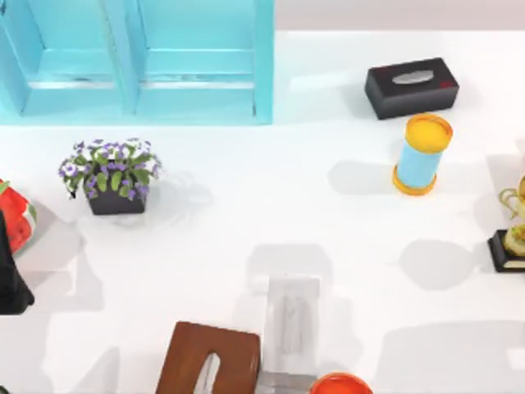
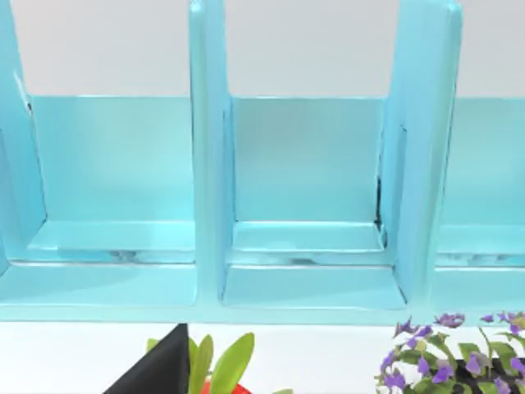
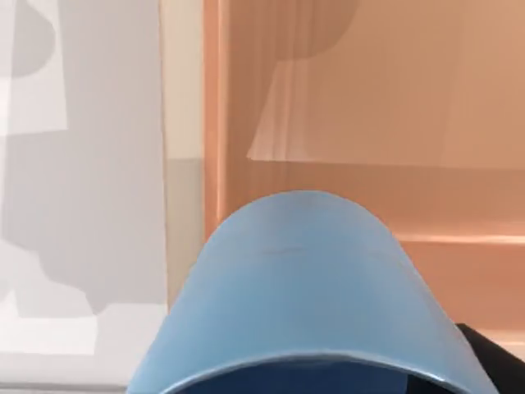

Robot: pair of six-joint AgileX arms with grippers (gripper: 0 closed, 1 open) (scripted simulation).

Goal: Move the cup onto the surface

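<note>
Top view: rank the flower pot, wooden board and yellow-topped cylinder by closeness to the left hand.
The left hand sits at the table's left edge.
1. flower pot, left side, toward the cabinet.
2. wooden board, bottom edge, left of centre.
3. yellow-topped cylinder, far right side.

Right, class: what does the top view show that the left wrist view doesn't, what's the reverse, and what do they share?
Top view's own: the black tissue box, the yellow-topped cylinder, the trophy at the right edge and the brown wooden board. Left wrist view's own: the turquoise cabinet seen face-on, with its compartments' back walls, plus green leaves in front of it. Shared: the cabinet, the purple-flowered plant and the white tabletop.
</note>
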